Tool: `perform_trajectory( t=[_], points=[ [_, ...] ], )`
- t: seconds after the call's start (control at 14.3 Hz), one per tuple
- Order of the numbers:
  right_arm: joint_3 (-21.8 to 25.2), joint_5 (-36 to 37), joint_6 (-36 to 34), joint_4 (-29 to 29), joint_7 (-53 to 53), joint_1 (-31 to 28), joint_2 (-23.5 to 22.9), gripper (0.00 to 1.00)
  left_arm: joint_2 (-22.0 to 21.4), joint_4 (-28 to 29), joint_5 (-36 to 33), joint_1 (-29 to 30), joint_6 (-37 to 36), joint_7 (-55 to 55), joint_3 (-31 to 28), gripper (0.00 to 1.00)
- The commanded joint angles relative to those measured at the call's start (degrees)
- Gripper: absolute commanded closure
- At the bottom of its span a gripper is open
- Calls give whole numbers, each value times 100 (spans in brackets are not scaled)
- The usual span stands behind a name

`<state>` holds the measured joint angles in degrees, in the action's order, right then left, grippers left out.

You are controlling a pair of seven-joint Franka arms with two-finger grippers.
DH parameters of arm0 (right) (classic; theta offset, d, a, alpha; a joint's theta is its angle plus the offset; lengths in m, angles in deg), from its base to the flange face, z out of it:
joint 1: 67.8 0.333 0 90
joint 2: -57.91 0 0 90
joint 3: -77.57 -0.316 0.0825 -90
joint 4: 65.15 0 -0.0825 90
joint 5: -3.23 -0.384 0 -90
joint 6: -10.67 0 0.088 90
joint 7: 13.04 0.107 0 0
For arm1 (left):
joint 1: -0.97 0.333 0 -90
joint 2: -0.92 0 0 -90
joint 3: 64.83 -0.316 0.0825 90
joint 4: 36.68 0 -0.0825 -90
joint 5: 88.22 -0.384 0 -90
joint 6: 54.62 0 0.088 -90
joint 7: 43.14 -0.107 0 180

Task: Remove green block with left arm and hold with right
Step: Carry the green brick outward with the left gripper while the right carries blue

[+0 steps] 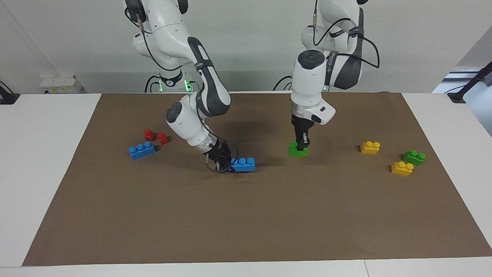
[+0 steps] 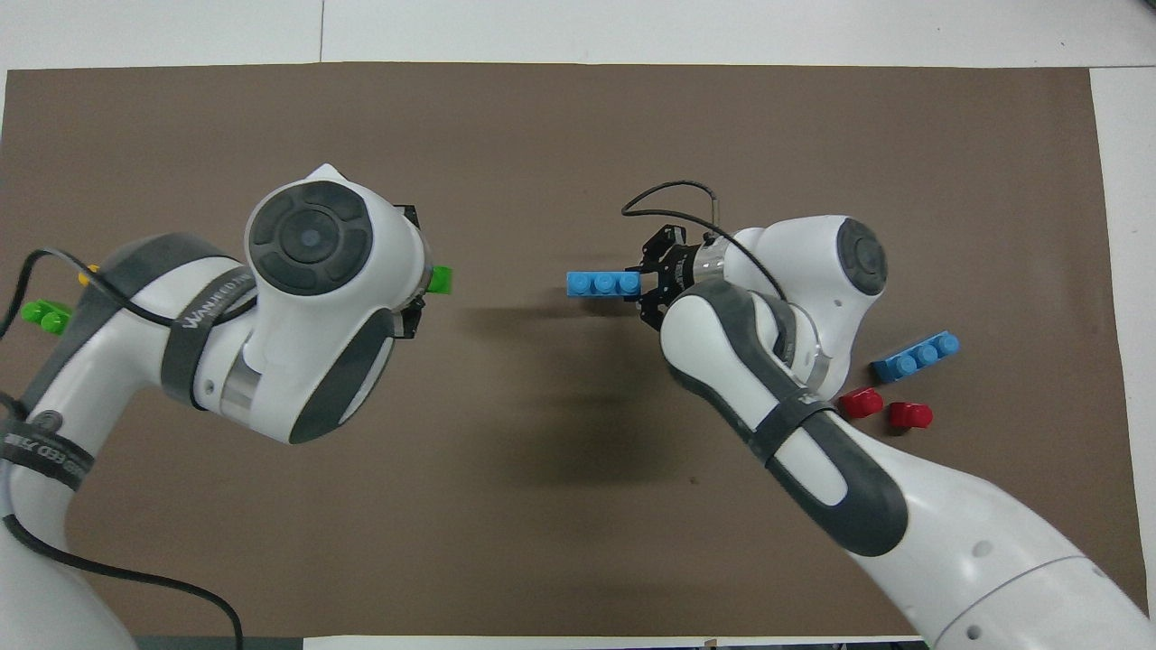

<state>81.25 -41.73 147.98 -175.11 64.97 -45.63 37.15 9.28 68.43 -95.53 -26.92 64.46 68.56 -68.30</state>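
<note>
Bright green block (image 1: 298, 150) (one stud hidden) gripped by left pincer (image 1: 302, 145); blue brick (image 1: 243, 164) clenched in right pincer (image 1: 223, 161).

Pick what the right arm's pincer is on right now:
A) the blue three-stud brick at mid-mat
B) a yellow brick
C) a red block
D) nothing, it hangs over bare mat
A: in the facing view the right pincer is tilted low at the end of the blue three-stud brick held above the mat, while the left pincer holds a green block up in the air.
</note>
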Motion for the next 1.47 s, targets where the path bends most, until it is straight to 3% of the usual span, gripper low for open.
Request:
perform_trajectory(
  t=[0.0, 0.21, 0.42, 0.7, 0.98, 1.12, 1.19, 1.33, 1.4],
  points=[
    [-51, 23, -1132, -61, -1117, -1132, 327, 100, -28, 27, 308, 668, -77, -1216, 48, 100],
    [-25, 390, -1777, -148, -2261, -2021, 380, 100, -1, 79, 581, 1398, 80, -2561, 48, 100],
    [-34, 1033, -1936, -184, -2553, -2750, 345, 100, 208, 106, 713, 2075, 414, -3844, 48, 100],
    [-25, 1051, -1831, -228, -2931, -3017, 135, 100, 595, 80, 713, 2569, 906, -4892, 39, 100],
    [-42, 1043, -1602, -228, -3011, -3008, -41, 100, 1254, -314, 634, 2789, 1206, -5131, 39, 100],
    [-42, 1042, -1523, -237, -3011, -2964, -60, 100, 1387, -448, 626, 2851, 1206, -5219, 39, 100],
    [-42, 1042, -1540, -228, -3002, -2964, -59, 94, 1422, -457, 626, 2868, 1224, -5263, 39, 100],
    [-42, 1042, -1584, -184, -2976, -2947, -59, 21, 1493, -465, 626, 2921, 1302, -5299, 39, 100],
    [-42, 1042, -1628, -141, -2958, -2947, -42, 10, 1510, -465, 626, 2965, 1346, -5299, 39, 100]
  ],
)
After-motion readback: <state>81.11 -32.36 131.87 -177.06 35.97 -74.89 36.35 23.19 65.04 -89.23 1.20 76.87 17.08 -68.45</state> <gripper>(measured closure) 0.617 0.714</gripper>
